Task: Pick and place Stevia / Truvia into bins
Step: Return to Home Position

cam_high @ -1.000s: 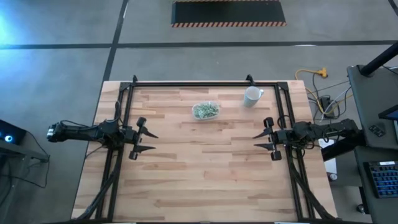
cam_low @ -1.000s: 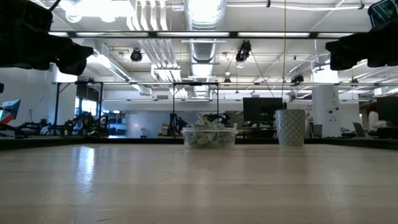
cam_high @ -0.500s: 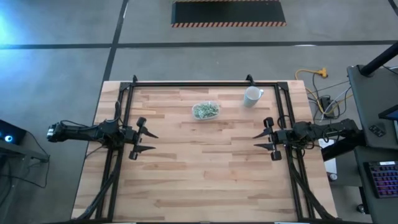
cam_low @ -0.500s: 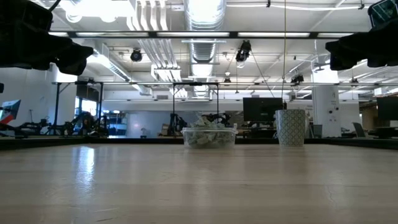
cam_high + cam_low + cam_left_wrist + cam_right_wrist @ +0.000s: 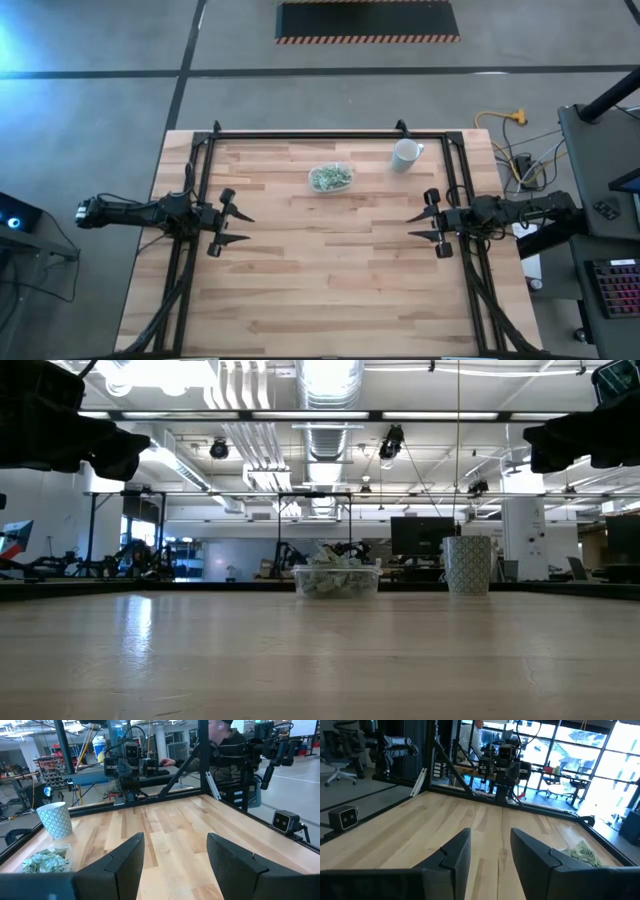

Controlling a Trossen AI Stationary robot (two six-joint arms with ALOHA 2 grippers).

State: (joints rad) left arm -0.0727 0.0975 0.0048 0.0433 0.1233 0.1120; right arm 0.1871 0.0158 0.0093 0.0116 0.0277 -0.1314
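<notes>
stevia packets [image 5: 330, 178]: heaped inside clear container [image 5: 311, 172], far side of worktop [image 5: 330, 270], near white cup [image 5: 405, 154]. left claw [image 5: 250, 228] and right claw [image 5: 409, 228]: partly open, empty, parked at opposite edges. we judge homing nearly complete; we see no loose packet needing another pick.

An open lab: exposed ceiling ducts [image 5: 320, 400], concrete floor [image 5: 100, 100], monitor [image 5: 420, 535].

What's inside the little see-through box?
A heap of green and white packets fills the box. The ones at the bottom are hidden under the top ones.
</notes>
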